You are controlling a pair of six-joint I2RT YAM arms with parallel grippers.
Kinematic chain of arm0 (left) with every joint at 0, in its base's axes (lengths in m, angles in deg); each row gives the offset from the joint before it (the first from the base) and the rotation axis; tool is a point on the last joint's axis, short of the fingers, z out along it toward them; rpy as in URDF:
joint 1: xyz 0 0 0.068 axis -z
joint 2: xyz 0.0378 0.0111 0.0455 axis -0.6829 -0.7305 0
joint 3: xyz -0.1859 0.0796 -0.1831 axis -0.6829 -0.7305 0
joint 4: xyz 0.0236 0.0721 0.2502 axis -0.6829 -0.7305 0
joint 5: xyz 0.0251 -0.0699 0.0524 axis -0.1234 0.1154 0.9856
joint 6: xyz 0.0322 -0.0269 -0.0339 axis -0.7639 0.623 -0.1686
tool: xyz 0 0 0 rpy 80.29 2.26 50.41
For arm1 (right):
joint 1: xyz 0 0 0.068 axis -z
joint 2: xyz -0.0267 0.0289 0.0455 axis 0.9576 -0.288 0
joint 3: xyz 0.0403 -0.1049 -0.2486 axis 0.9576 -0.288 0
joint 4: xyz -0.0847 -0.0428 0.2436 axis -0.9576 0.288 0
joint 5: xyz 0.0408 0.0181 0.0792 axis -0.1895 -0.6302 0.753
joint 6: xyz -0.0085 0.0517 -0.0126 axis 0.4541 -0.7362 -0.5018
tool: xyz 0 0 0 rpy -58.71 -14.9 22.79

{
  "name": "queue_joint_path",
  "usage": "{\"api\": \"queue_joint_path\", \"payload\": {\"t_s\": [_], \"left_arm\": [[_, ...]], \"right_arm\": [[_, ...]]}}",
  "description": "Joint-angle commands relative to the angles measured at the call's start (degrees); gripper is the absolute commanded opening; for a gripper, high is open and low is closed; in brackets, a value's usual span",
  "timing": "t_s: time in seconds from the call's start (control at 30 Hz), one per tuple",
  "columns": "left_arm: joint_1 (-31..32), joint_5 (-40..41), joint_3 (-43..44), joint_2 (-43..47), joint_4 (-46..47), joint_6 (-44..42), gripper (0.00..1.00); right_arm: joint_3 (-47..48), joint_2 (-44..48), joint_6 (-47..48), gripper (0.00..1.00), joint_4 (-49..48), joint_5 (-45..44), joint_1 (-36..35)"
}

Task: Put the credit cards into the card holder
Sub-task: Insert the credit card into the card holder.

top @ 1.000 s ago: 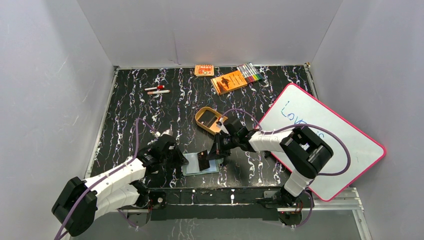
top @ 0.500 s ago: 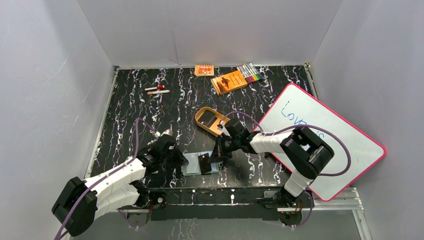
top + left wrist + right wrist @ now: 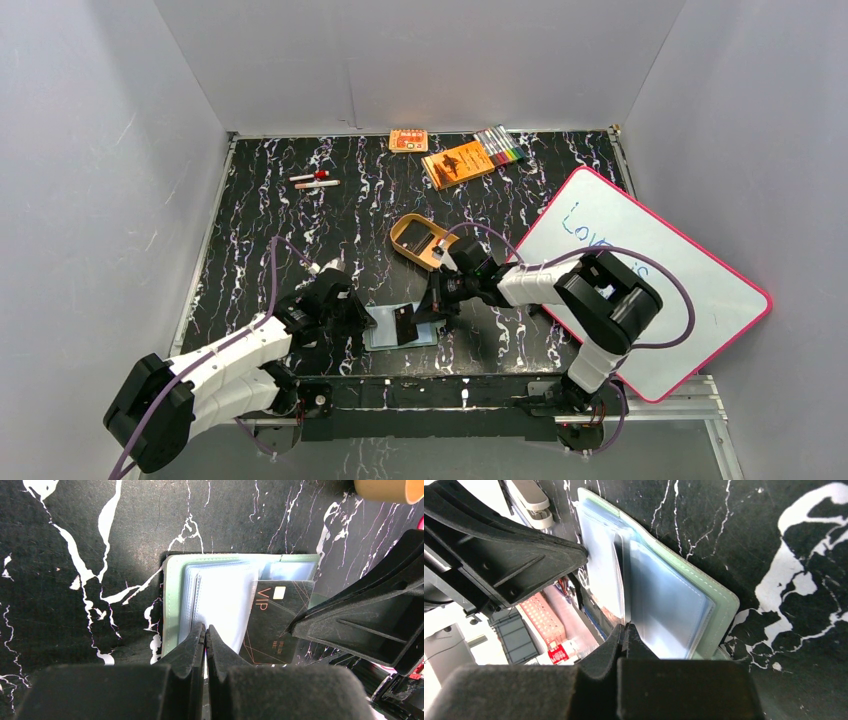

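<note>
The card holder (image 3: 385,335) (image 3: 172,605) (image 3: 719,605) lies open and flat near the table's front edge, sage-green with clear pale sleeves fanned out. A dark credit card (image 3: 405,322) (image 3: 272,625) marked VIP stands tilted over its right half, one edge among the sleeves. My right gripper (image 3: 430,308) (image 3: 625,626) is shut on that card's edge; from its own camera the card shows only as a thin line. My left gripper (image 3: 364,318) (image 3: 205,628) is shut, its tips against a clear sleeve on the holder's left half. I cannot tell whether it pinches the sleeve.
A tan oval tray (image 3: 408,232) sits just behind the right gripper. A pink-framed whiteboard (image 3: 650,290) leans at the right. An orange booklet (image 3: 458,163), markers (image 3: 500,148), a small orange box (image 3: 408,140) and two pens (image 3: 315,180) lie at the back.
The right gripper has shifted slightly left with the card, which now leans lower over the holder. The left arm has stayed put.
</note>
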Motion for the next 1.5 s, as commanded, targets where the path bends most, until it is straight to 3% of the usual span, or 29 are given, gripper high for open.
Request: {"api": "queue_joint_path", "payload": {"t_s": [0.0, 0.57, 0.87, 1.07, 1.27, 1.47], "left_arm": [[-0.22, 1.94, -1.32, -0.26, -3.05, -0.41, 0.00], [-0.23, 2.67, 0.00, 2.03, -6.33, 0.04, 0.00], [-0.20, 4.26, 2.85, 6.55, -11.59, 0.22, 0.13], [-0.22, 7.47, 3.28, 7.81, -16.01, 2.39, 0.11], [-0.20, 9.63, 2.29, 4.46, -17.32, 4.42, 0.00], [-0.22, 9.14, 1.78, 0.51, -15.63, 4.31, 0.00]], "right_arm": [[0.04, -0.83, -0.76, 0.00, -3.41, 0.27, -0.45], [-0.23, -2.96, -2.47, 0.00, -6.22, -2.55, -0.56], [0.04, -3.71, -2.91, 0.00, -6.55, -2.66, -0.95], [0.90, -4.84, -3.03, 0.00, -6.89, -2.11, -1.52], [1.23, -5.45, -3.31, 0.00, -7.07, -2.18, -1.89], [1.62, -5.72, -3.45, 0.00, -7.07, -2.28, -2.33]]}}
